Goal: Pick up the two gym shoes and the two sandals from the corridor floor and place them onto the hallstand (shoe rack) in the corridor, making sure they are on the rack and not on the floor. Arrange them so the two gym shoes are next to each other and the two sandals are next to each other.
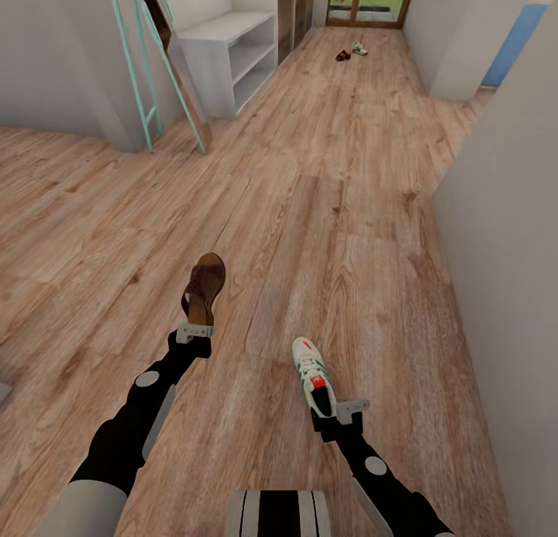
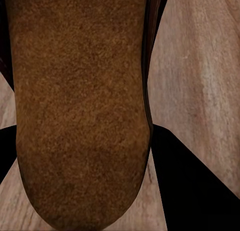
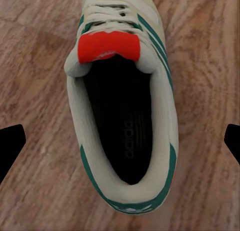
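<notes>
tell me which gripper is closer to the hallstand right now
Left. The left gripper, holding a brown sandal, is on the hallstand's side of the corridor. The right gripper, holding a gym shoe, sits lower and further right, farther away.

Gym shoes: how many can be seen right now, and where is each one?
2. One gym shoe is held in the right gripper above the corridor floor. The second gym shoe lies far down the corridor beside a sandal, near the glass door.
</notes>
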Motion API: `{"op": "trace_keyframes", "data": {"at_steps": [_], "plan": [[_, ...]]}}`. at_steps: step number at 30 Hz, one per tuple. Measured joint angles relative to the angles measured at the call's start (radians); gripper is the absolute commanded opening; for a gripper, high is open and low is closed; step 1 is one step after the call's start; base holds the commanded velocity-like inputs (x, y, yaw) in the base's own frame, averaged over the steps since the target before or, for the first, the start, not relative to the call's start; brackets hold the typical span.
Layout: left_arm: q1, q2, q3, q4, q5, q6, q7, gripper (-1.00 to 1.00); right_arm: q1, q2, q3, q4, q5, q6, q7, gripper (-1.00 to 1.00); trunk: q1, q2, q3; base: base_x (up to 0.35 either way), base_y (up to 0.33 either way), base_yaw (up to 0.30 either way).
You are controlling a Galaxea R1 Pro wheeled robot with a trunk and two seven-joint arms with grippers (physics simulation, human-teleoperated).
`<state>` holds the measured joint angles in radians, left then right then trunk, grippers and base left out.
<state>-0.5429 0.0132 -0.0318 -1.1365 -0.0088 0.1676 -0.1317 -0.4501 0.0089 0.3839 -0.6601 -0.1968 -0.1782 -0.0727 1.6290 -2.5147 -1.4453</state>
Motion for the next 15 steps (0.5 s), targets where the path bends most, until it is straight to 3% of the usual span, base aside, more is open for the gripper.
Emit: {"op": "trace_keyframes", "data": {"at_steps": [9,15], "plan": [[0.0,0.001,0.0,0.0,0.0,0.0,0.0,-1.0,0.0,0.001,-0.003,-0.001,0.002,0.0,0.0,1.0,0.0,0.0,-0.001,0.0,0.0,0.0],[0.0,-0.001,0.0,0.0,0.0,0.0,0.0,-1.0,0.0,0.001,-0.005,-0.002,0.001,0.0,0.0,1.0,0.003,-0.001,-0.025,0.0,0.0,0.0]]}}
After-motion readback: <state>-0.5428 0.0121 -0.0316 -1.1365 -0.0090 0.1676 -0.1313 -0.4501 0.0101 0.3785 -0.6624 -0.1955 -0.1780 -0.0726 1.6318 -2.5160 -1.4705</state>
